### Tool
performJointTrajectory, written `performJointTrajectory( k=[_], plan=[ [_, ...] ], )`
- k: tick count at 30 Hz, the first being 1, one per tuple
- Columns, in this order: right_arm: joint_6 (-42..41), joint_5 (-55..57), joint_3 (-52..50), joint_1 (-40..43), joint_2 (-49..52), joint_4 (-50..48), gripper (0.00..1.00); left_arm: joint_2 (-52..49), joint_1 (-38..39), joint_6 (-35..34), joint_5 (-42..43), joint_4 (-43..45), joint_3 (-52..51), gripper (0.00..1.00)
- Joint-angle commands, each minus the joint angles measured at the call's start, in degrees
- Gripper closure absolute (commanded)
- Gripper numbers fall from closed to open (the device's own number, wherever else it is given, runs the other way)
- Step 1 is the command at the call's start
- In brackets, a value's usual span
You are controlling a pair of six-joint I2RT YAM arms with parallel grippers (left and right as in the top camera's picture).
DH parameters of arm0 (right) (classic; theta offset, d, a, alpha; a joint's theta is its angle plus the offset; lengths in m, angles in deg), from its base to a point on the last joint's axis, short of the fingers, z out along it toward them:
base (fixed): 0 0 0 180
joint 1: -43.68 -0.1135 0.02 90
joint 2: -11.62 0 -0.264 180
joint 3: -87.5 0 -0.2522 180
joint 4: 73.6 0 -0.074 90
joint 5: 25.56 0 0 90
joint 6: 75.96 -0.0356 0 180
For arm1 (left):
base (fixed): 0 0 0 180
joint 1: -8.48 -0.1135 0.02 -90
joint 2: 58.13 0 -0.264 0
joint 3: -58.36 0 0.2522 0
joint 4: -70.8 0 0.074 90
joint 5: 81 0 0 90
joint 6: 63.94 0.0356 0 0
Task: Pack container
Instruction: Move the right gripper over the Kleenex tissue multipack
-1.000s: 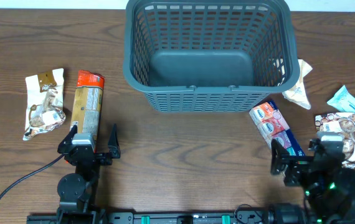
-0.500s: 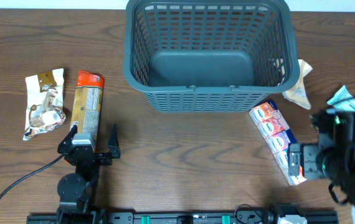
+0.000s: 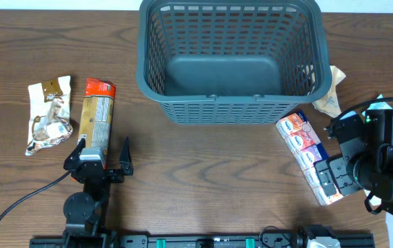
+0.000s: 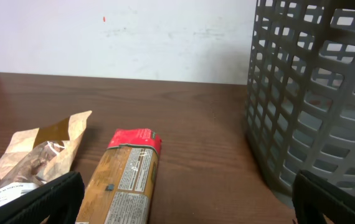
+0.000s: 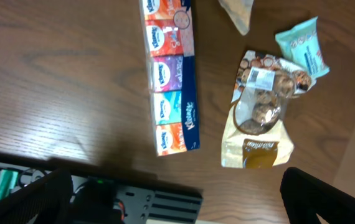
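Right gripper [image 5: 177,196] is held wide and empty above the long blue-edged tissue multipack [image 5: 170,81]; the tan cookie pouch [image 5: 258,124] beside it could be snagged on a skewed descent.

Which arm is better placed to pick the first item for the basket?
Probably the right: the right gripper, open, hovers above the tissue pack and cookie bag, looking down. The left gripper, also open, sits low near its base.

A tissue multipack [image 5: 172,81] lies on the wooden table [image 5: 59,81] beside a cookie bag [image 5: 261,118], a teal packet [image 5: 301,45] near the bag.
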Motion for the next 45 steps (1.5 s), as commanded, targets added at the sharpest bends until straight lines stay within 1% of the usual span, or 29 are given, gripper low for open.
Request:
performJointTrajectory(
  k=[1,4,9,16,18,26,33,35,41,45],
  plan=[
    [2.6,-0.8,-0.9,1.8,0.1,-0.8,0.01,0.4,0.2,0.2,-0.7,-1.0,-1.2,0.01],
    [2.5,-1.0,-5.0,3.7,0.2,-3.3,0.01,0.4,0.2,0.2,-0.7,-1.0,-1.2,0.01],
    [2.5,-1.5,-12.7,7.0,1.7,-10.4,0.01,0.4,0.2,0.2,-0.7,-1.0,-1.2,0.01],
    [5.6,-7.1,-19.6,10.2,6.6,-20.7,0.01,0.4,0.2,0.2,-0.7,-1.0,-1.2,0.01],
    [7.6,-8.3,-20.6,11.4,9.1,-23.4,0.01,0.4,0.2,0.2,-0.7,-1.0,-1.2,0.01],
    [12.5,-12.4,-20.7,14.9,17.9,-26.9,0.01,0.4,0.2,0.6,-0.7,-1.0,-1.2,0.01],
    [13.4,-12.7,-20.7,16.2,24.4,-30.3,0.01,0.4,0.2,6.8,-0.7,-1.0,-1.2,0.01],
    [13.5,-12.7,-20.7,16.2,25.4,-30.9,0.01,0.4,0.2,7.8,-0.7,-1.3,-1.2,0.01],
    [13.4,-12.9,-20.7,16.2,26.2,-30.2,0.01,0.3,0.2,7.8,-0.8,-2.6,-1.2,0.01],
    [13.2,-13.8,-20.7,16.2,26.2,-29.6,0.01,0.3,0.2,8.2,-2.5,-2.5,-1.2,0.01]
  ],
)
